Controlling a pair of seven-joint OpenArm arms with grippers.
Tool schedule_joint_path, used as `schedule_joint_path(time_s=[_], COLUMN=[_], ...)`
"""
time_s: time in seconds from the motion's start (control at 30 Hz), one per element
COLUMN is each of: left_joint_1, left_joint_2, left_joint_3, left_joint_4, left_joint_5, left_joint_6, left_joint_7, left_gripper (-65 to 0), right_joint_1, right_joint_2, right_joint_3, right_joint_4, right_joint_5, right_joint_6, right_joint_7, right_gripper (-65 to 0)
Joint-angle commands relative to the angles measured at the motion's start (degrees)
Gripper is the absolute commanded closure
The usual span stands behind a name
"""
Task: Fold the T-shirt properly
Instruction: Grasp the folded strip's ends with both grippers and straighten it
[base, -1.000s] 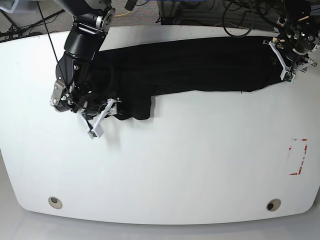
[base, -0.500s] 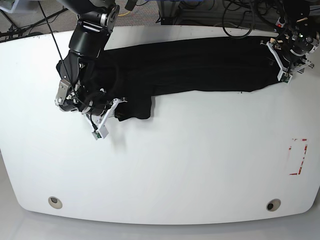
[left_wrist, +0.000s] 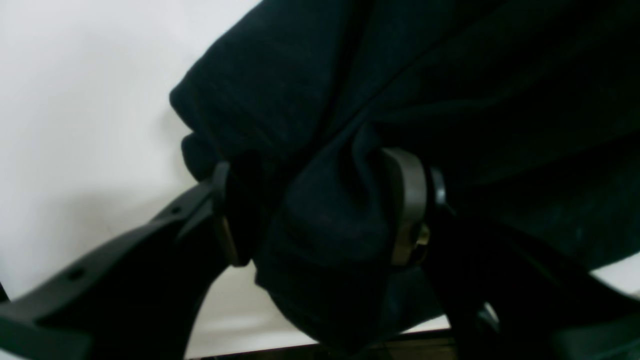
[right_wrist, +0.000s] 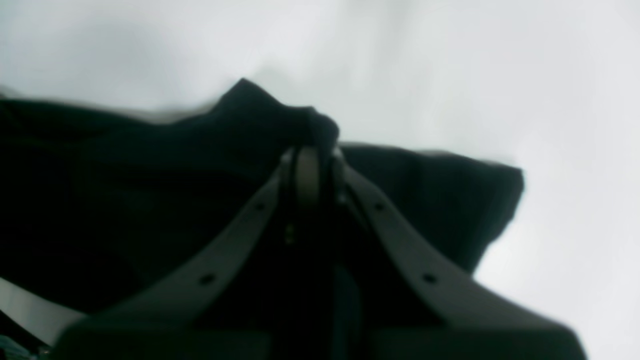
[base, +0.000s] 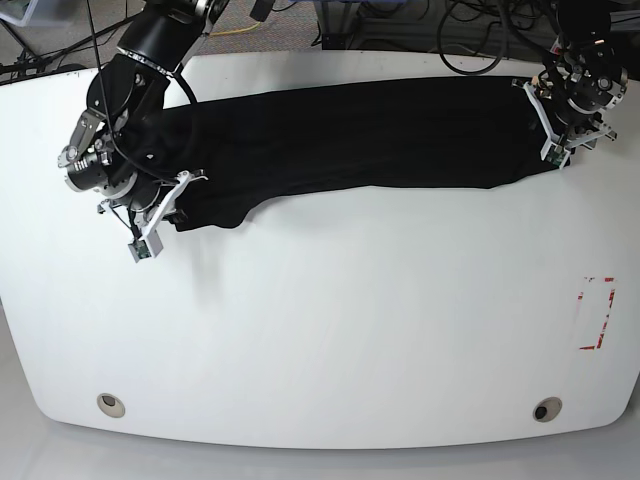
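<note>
The black T-shirt (base: 360, 135) lies stretched in a long band across the far part of the white table (base: 330, 330). At the band's right end my left gripper (base: 545, 115) holds it. The left wrist view shows a thick bunch of T-shirt (left_wrist: 325, 235) clamped between the fingers (left_wrist: 405, 210) of the left gripper (left_wrist: 320, 215). My right gripper (base: 180, 198) is at the band's left end. In the right wrist view the right gripper (right_wrist: 307, 165) is shut, pinching a fold of the T-shirt (right_wrist: 270, 120) at its edge.
A red-marked rectangle (base: 597, 313) sits near the table's right edge. Two round holes (base: 111, 404) (base: 546, 409) lie by the front edge. Cables (base: 470, 40) hang behind the table's far edge.
My right gripper has shut on the shirt's lower left part and pulled it left and away, flattening the hanging flap. The left gripper has shifted slightly down, still gripping.
</note>
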Motion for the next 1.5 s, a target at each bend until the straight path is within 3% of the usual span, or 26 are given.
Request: schedule_joint_path(time_s=[0.0,0.23,0.37,0.47,0.53,0.67,0.83,1.1,1.2,1.33,1.47], left_joint_1=[0.0,0.0,0.0,-0.3,-1.6,-3.5,-7.0,-10.0,-10.2,-10.2,-10.1], left_joint_2=[-0.8,-1.8,-2.3,-2.3,-2.3,-2.2,-1.9,-0.9,-0.9,-0.9,-0.7], left_joint_3=[-0.4,-0.2,-0.2,-0.2,-0.2,-0.5,-0.5,-0.6,-0.6,-0.6,-0.9], left_joint_4=[0.5,0.5,0.5,0.6,0.8,0.9,0.9,1.0,1.0,1.0,1.0], left_joint_5=[0.5,0.6,0.3,0.1,0.1,0.0,-0.1,-0.1,-0.1,-0.1,-0.7], left_joint_6=[0.1,0.1,0.1,0.1,0.1,0.1,0.1,0.1,0.1,0.1,0.1], left_joint_7=[0.1,0.0,0.0,0.0,0.0,0.2,0.3,0.3,0.3,0.3,0.4], left_gripper=[-32.8,-32.9,-32.9,-33.1,-33.1,-33.2,-33.2,-33.2,-33.2,-33.2,-33.2], right_joint_1=[-0.3,-4.6,-6.3,-7.4,-7.7,-8.6,-11.3,-13.1,-13.2,-12.7,-11.3], right_joint_2=[1.2,2.8,4.0,4.2,6.1,7.6,7.3,5.4,4.0,2.5,2.3], right_joint_3=[0.7,1.2,4.7,7.4,8.3,8.8,8.3,3.7,-0.1,-2.5,-4.9], right_joint_4=[1.6,1.4,1.2,0.1,-0.9,-0.6,5.5,7.8,7.3,4.7,1.6], right_joint_5=[0.5,0.4,0.4,-0.2,-0.2,0.9,6.5,21.5,20.4,13.8,6.4], right_joint_6=[0.1,0.1,0.1,0.1,0.1,0.1,0.1,0.1,0.1,0.1,0.1], right_joint_7=[0.5,0.6,2.3,5.6,7.0,7.1,6.4,1.5,1.5,2.0,4.9], right_gripper=[0.0,-0.5,-15.4,-30.4,-40.3,-52.5,-50.9,-50.9,-50.9,-49.9,-38.7])
